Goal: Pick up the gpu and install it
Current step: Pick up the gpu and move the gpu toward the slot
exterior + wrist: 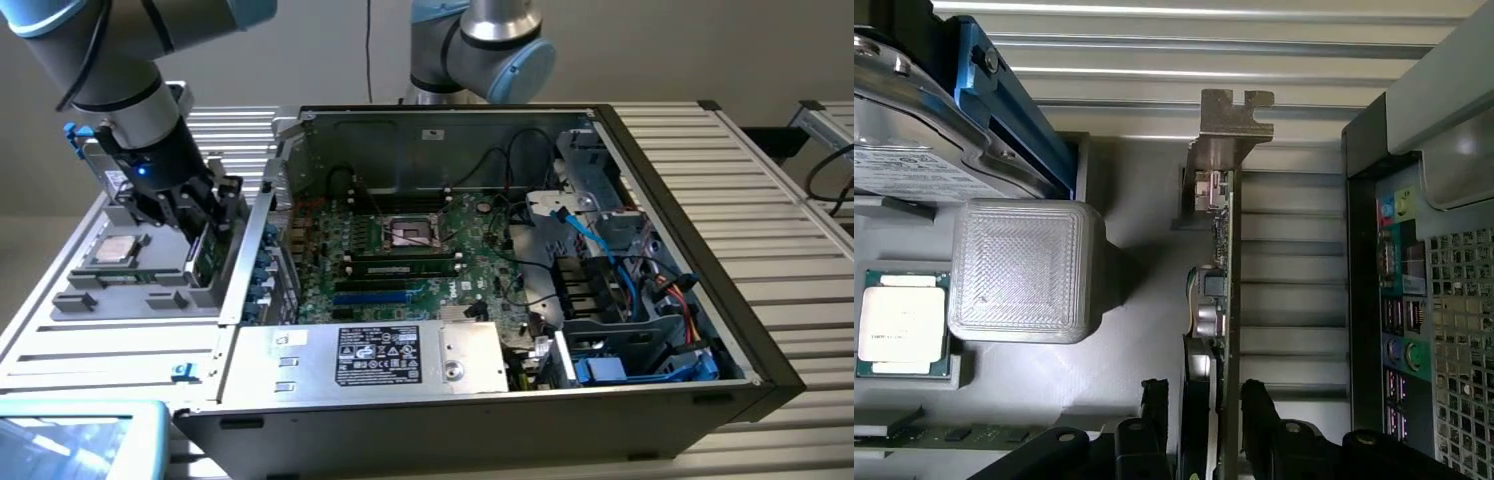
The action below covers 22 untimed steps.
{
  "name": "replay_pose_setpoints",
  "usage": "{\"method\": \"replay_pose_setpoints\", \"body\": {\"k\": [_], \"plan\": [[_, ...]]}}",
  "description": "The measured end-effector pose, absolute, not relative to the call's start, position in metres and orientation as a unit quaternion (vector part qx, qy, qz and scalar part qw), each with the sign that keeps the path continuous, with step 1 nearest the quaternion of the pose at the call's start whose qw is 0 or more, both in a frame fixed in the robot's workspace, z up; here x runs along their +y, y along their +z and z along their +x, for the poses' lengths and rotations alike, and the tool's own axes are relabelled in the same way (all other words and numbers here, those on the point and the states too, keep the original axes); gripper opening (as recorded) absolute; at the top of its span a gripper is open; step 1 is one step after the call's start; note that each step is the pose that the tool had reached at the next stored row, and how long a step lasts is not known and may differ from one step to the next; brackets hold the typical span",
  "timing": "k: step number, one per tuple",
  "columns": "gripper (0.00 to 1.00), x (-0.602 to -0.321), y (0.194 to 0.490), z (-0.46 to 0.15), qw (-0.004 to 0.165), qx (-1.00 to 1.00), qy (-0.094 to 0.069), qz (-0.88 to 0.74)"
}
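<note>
At the exterior view's left, a grey parts tray (80,305) on the slatted counter (787,230) carries a processor (114,250). Just beside the processor, the gpu (198,258) stands on edge in the tray. The pincer (198,215) hangs over the card with its jaws wide, one finger on each side, not closed on it. Right of the tray lies the open computer case (767,350), motherboard (400,270) exposed.
</note>
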State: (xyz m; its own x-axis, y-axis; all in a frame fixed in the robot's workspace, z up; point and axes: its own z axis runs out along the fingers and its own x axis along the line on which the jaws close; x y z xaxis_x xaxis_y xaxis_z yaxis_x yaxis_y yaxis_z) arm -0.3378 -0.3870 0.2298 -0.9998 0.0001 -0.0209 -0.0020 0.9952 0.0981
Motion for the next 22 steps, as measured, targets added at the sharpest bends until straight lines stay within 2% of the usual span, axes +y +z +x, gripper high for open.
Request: {"method": "replay_pose_setpoints", "body": {"k": [8, 10, 22], "plan": [[0.42, -0.387, 0.2263, -0.3377, 0.008, 0.999, 0.049, -0.001], [0.29, -0.387, 0.2262, -0.3376, 0.008, 0.999, 0.049, -0.001], [0.28, -0.3873, 0.2333, -0.3377, 0.004, 0.999, 0.052, 0.0]]}}
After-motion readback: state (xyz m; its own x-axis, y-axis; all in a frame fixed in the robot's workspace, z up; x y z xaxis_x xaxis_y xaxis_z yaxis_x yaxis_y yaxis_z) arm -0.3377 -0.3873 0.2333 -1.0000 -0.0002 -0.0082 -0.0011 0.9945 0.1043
